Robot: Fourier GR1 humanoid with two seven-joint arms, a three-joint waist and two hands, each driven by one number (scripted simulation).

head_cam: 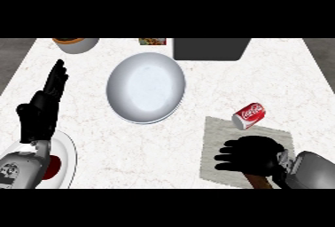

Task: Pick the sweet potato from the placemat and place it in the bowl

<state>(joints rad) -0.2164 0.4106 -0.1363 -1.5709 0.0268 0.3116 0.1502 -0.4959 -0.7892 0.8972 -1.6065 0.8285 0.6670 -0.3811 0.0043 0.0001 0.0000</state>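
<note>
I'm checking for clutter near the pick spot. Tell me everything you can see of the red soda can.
The soda can is red with white script lettering and a pale, metal-looking end. It lies on its side, set diagonally, with the pale end toward the view's lower left. It rests on the white marbled counter at the far edge of the grey placemat, seemingly overlapping it. Nothing holds it: the right hand is curled nearer the robot, apart from the can. No dents show.
</note>
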